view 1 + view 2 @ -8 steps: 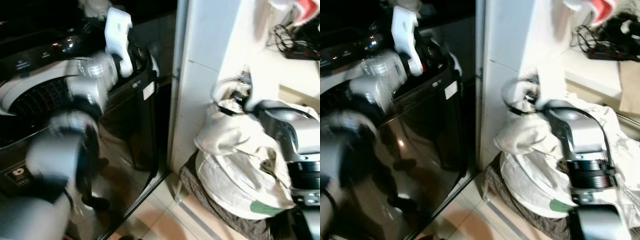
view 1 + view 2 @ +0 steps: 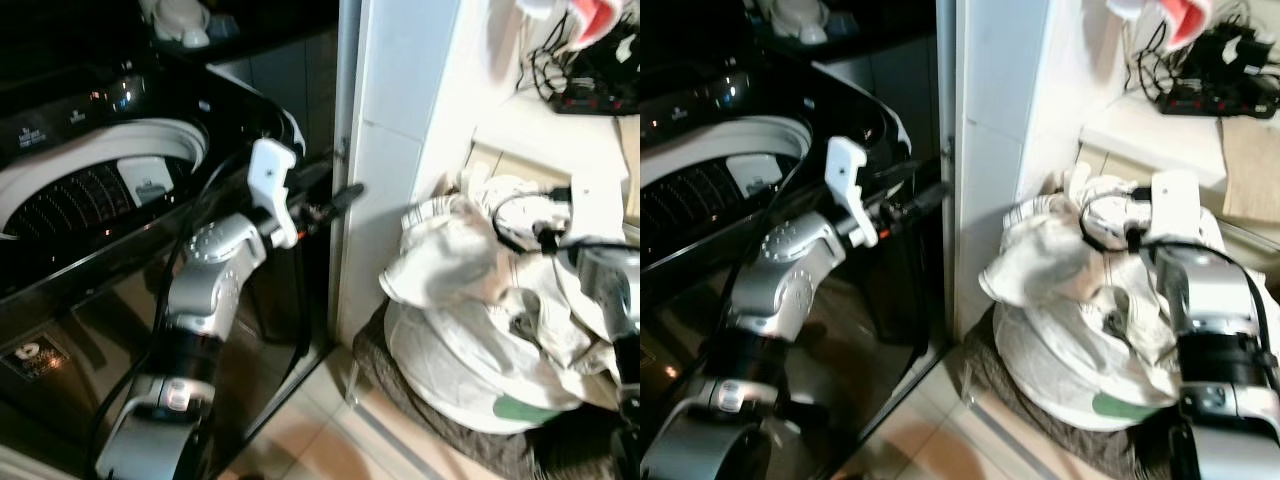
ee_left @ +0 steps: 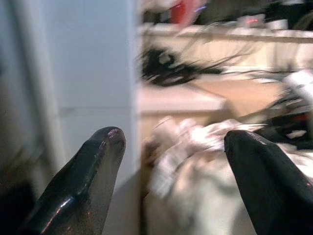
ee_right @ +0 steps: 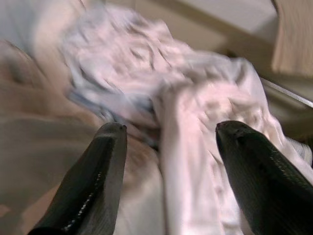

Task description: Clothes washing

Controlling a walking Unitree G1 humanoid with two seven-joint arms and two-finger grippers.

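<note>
Beside the black top-loading washing machine (image 2: 90, 200): heaped cream-white laundry (image 2: 470, 300), soft, light, floppy; pinch a raised fold. Right claw (image 4: 168, 142) wide above it; left claw (image 3: 171, 147) wide, empty.

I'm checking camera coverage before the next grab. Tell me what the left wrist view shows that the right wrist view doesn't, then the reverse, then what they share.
Left wrist view alone: the white wall panel beside the left hand, a white counter with a tangle of black cables, and something red up top.

Right wrist view alone: a close look at crumpled white clothes right ahead of the right hand, plus a tan board.

Shared: each shows its own two black fingers spread open with nothing between them, and both take in the pale laundry heap, blurred.
</note>
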